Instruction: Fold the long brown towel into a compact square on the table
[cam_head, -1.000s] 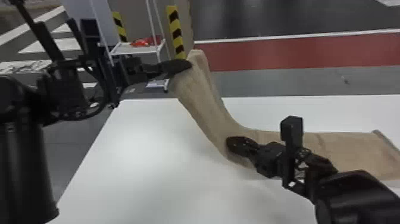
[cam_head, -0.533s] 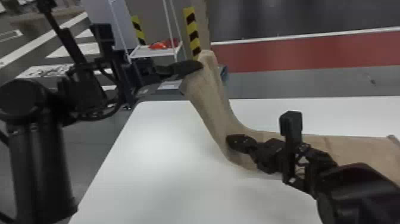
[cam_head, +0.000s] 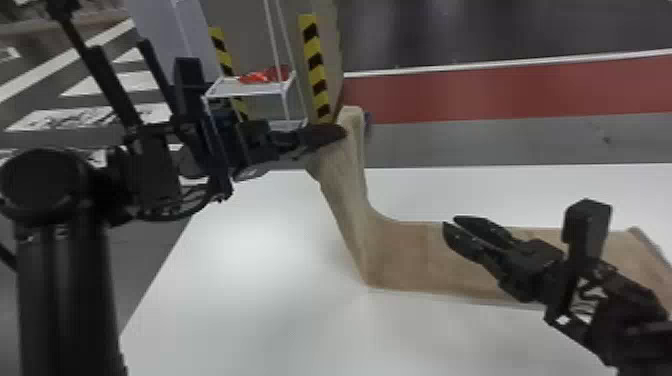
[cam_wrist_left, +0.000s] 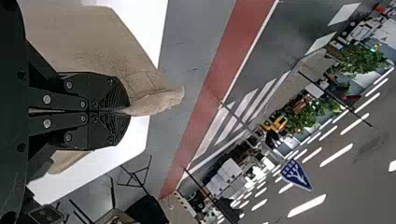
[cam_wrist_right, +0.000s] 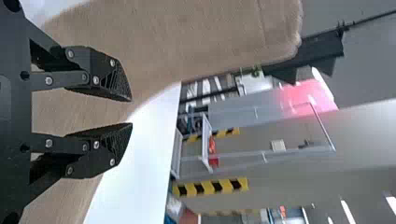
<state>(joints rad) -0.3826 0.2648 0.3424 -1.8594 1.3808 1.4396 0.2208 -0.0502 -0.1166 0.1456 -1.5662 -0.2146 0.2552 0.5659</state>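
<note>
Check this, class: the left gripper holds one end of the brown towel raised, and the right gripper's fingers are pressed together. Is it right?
One error: the right gripper has its fingers apart, as the right wrist view shows. The left gripper does hold one end of the brown towel raised.

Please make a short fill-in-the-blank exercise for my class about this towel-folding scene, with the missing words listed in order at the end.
1. The left gripper lifts one ____ of the brown towel.
2. The right gripper has its fingers apart, so it is ____, not shut.
3. The table under the towel is ____ in colour.
4. The striped marking beyond the table is yellow and ____.

Missing words: end; open; white; black.
</note>
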